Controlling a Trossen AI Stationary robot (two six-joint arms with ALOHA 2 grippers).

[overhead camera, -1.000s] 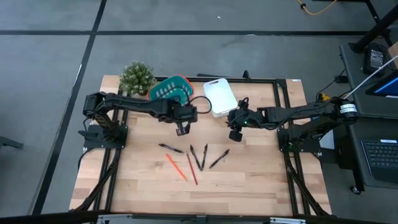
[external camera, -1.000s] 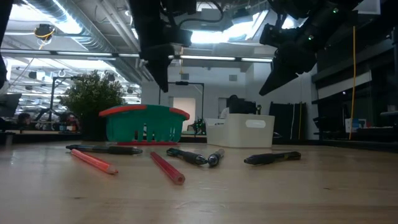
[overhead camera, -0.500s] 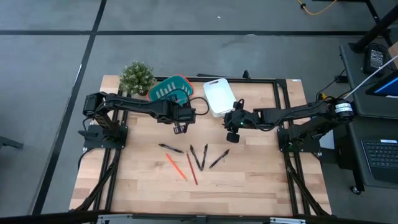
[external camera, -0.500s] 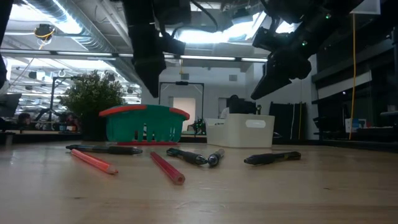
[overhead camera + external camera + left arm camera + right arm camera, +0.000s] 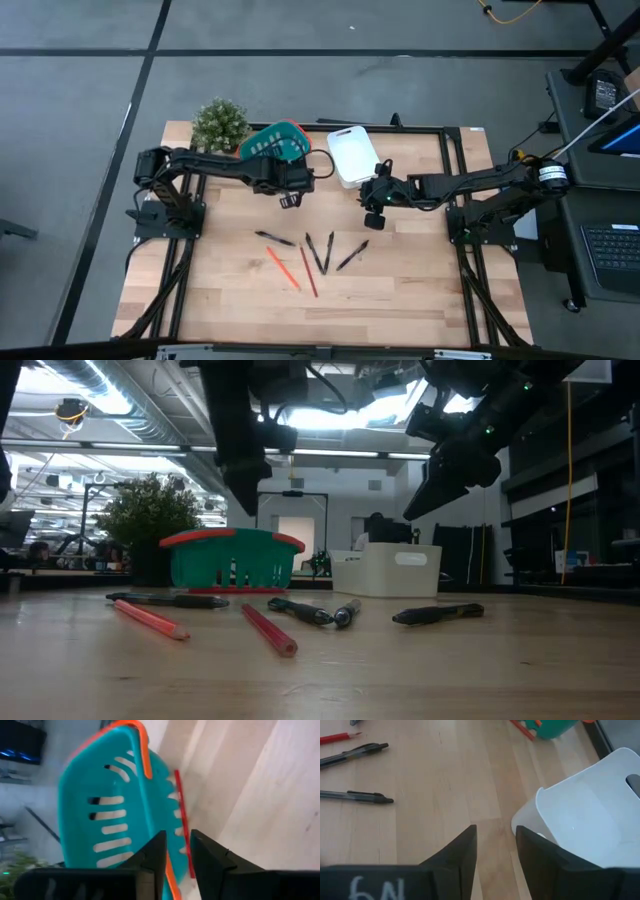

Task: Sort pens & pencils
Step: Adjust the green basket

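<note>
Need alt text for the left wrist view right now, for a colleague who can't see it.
The left gripper, fingers slightly apart, points at the teal basket, orange-rimmed; a red pencil is by the basket's side, over the wooden table.

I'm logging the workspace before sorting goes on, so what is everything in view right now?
thin black pens: four, black, fanned at the table's middle
orange pencil: one, orange, left of the pens
red pencil: one, red, beside the orange one
second red pencil: one, red, at the basket's wall; inside or not, cannot tell
teal slotted plastic basket: one, teal with orange rim, far edge
white plastic bin: one, white, right of the basket
green potted plant: one, far left corner
wooden table: one, light wood
left pincer: open, beside the basket
right pincer: open, empty, beside the bin
</note>
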